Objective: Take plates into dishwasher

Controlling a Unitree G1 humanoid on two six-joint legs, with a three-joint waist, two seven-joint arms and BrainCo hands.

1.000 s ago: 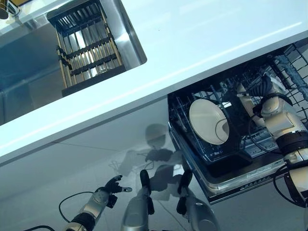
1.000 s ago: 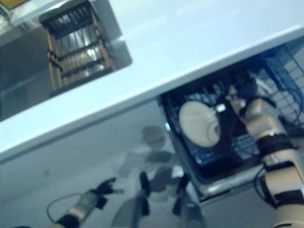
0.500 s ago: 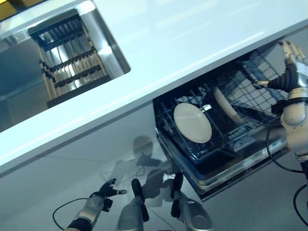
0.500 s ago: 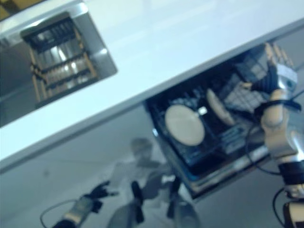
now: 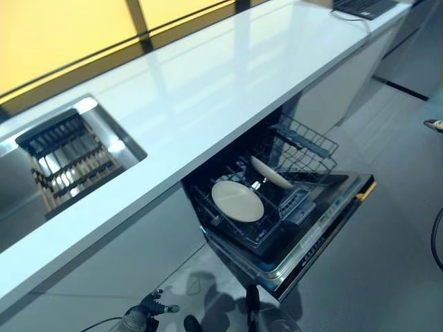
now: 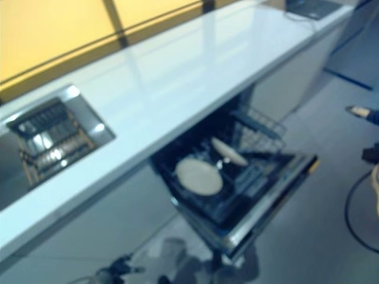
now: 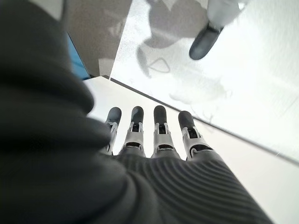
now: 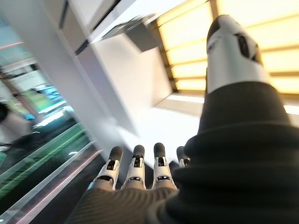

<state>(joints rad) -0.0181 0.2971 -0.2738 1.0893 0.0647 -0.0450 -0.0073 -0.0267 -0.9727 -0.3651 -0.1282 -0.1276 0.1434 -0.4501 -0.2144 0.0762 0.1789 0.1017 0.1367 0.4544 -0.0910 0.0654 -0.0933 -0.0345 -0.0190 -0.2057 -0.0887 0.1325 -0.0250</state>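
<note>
The dishwasher (image 5: 315,232) under the white counter stands open, its door down and its lower rack (image 5: 263,221) pulled out. Two pale plates are in the rack: a round one (image 5: 237,200) leans near the front, and a second one (image 5: 271,173) stands tilted behind it. My left hand (image 5: 147,308) hangs low over the floor at the lower left, far from the rack; the left wrist view shows its fingers (image 7: 160,130) straight and empty. My right hand's fingers (image 8: 135,170) are straight and empty in its wrist view, raised away from the dishwasher.
A sink (image 5: 104,131) sunk in the counter (image 5: 228,76) at the left holds a dark slatted drying rack (image 5: 62,155). An upper wire basket (image 5: 304,142) shows inside the dishwasher. Pale floor (image 5: 387,277) spreads to the right of the open door.
The camera has swung up and back. My right hand has left the rack and moved to the right edge of the eye views; a second plate now stands in the rack.
</note>
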